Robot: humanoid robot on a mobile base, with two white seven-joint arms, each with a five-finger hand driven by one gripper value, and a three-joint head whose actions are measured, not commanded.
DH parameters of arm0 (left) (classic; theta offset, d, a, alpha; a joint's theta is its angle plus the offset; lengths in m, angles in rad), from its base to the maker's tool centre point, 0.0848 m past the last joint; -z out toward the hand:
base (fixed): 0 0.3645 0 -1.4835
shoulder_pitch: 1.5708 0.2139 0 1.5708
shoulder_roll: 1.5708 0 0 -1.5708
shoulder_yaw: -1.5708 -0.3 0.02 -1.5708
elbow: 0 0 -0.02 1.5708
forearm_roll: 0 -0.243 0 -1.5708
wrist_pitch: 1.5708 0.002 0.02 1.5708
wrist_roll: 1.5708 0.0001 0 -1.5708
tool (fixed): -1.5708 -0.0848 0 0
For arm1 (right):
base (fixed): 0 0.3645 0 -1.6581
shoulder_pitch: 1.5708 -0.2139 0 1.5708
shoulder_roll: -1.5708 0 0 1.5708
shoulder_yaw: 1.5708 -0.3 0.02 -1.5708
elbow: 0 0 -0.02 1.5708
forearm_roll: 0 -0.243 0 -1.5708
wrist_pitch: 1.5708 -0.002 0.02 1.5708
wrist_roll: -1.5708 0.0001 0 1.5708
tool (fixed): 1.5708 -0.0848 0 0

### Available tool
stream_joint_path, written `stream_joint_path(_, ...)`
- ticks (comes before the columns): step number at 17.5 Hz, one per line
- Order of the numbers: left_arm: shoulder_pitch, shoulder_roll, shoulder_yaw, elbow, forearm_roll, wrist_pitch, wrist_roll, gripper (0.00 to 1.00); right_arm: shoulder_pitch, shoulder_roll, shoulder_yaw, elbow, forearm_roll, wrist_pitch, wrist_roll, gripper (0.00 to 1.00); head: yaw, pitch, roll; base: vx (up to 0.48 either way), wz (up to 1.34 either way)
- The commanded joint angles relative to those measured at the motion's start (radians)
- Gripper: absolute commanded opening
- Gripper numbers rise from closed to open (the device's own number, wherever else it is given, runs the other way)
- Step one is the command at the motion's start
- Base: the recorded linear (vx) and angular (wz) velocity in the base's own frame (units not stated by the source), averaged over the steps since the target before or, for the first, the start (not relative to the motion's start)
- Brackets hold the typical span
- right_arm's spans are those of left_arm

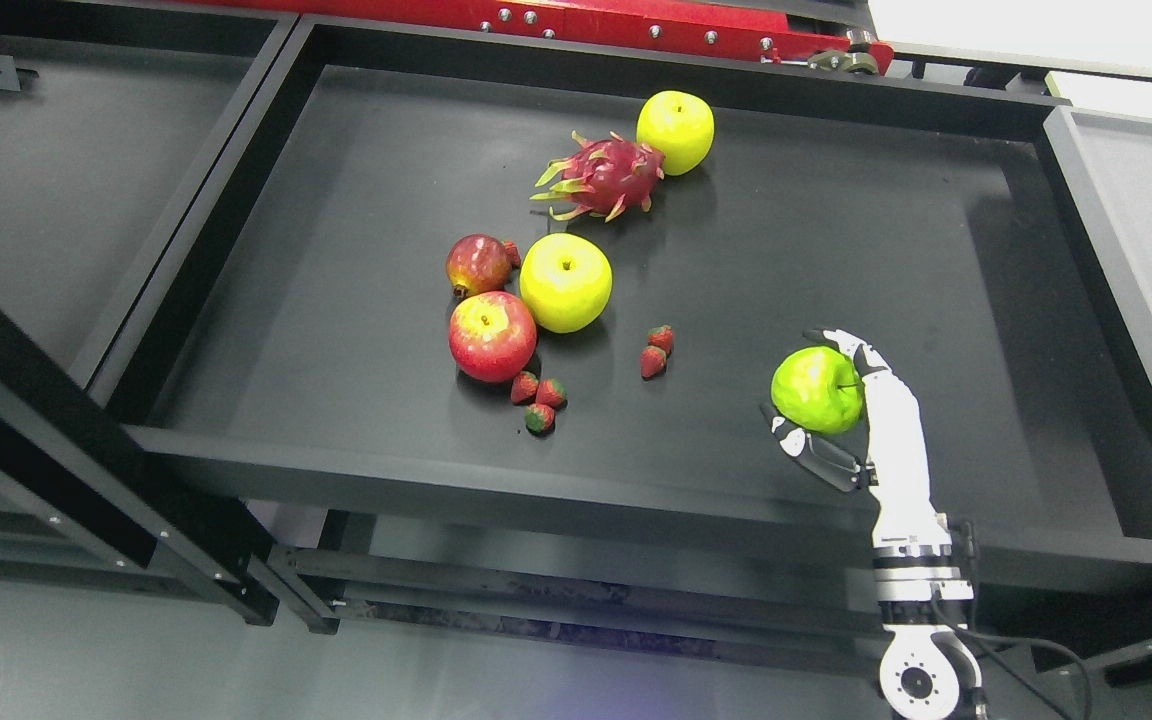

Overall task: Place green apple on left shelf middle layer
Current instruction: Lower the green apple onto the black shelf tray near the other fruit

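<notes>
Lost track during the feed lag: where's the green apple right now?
In the head view, the green apple is in the right hand, over the black tray's front right part, right of the two strawberries.

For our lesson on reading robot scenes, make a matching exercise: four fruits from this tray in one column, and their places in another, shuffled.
Things:
1. green apple
2. dragon fruit
3. red apple
4. pomegranate

Places:
A. beside the far yellow apple
B. just behind the red apple
C. held in the right hand
D. next to three strawberries

Pairs: 1-C, 2-A, 3-D, 4-B
</notes>
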Motion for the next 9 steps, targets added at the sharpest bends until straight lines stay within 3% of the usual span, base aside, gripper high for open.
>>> stream_joint_path(1,0.0,0.017,0.001,-0.001,0.0,-0.001,0.0,1.0,-0.112,-0.017,0.01,0.09,0.023,0.061,0.114,0.0,0.0,0.0,0.0,0.132,-0.04)
stream_joint_path(5,0.0,0.017,0.001,-0.001,0.0,-0.001,0.0,1.0,-0.267,-0.017,0.016,0.312,0.092,0.12,0.139,0.0,0.0,0.0,0.0,0.146,0.03)
stream_joint_path(9,0.0,0.017,0.001,-0.001,0.0,-0.001,0.0,1.0,-0.338,-0.018,0.015,0.501,0.11,0.235,0.138,0.01,0.0,0.0,0.0,0.149,0.08)
